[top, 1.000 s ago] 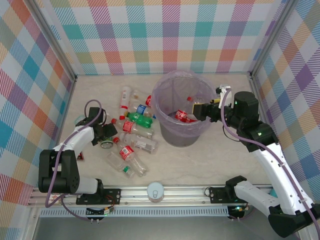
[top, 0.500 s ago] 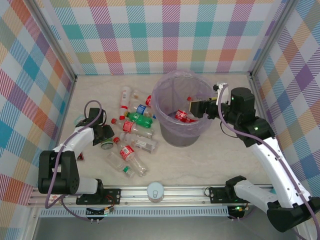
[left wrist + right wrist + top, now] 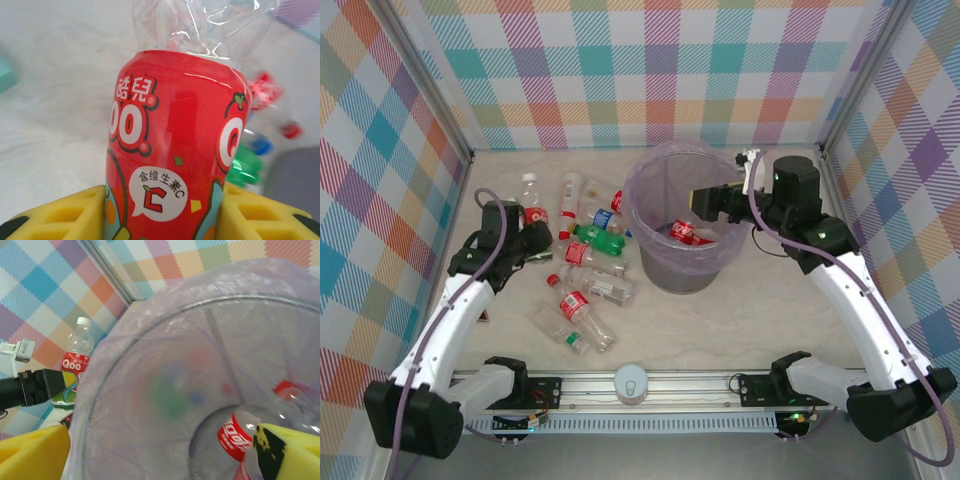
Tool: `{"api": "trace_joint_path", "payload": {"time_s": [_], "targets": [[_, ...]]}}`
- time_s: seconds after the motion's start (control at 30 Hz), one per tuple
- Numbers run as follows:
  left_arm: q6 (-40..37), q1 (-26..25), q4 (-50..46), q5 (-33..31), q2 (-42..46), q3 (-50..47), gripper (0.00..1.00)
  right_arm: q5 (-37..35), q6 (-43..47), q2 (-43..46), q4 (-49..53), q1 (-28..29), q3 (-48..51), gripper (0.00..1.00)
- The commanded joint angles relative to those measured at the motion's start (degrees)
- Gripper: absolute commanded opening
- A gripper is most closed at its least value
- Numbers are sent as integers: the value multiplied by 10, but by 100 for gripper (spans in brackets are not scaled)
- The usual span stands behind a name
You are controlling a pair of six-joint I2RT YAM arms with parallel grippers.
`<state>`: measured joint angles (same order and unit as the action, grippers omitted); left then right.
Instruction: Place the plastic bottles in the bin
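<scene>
1. Found left gripper closed partway around one bottle. Saw yellow fingers pressed against its red label on both sides. Recorded a clear body and a white cap. Judged it upright from the right wrist view, gripped low on the label. Judged it held clear above table.

2. Found right gripper spread wide with nothing between its fingers. Placed it over the right part of the bin mouth, facing down into the liner.

3. Located bin upright, toward the far middle of table, lined with a translucent lavender bag. Counted at least two bottles at its bottom: one with a red label, one showing a red cap. Could not make out more through the liner.

4. Counted roughly eight loose bottles lying on table just left of bin. Picked out a green one, a blue-labelled one, several red-labelled and some plain clear. Could not tell whether the nearest touches the bin wall.

5. Placed the gripped bottle at the left side of that pile, well apart from bin.

6. Noted a round white disc at the near rail, between the two arm bases.
</scene>
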<state>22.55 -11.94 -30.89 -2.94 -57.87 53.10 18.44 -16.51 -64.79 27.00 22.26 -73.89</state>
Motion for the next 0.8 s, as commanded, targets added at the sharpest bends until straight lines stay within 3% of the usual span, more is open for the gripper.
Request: {"api": "trace_joint_path", "payload": {"time_s": [0.0,0.17,0.43,0.77], "targets": [[19,-48,83,44,36,11,43,52,-21,-24,-38,18,-29,92],[13,-118,164,83,55,27,40,75,-34,-47,-64,47,-50,91],[-24,-216,207,100,36,59,40,141,-70,-84,-107,59,-74,93],[-43,-292,233,101,-30,105,40,157,-84,-127,-105,71,-104,100]]}}
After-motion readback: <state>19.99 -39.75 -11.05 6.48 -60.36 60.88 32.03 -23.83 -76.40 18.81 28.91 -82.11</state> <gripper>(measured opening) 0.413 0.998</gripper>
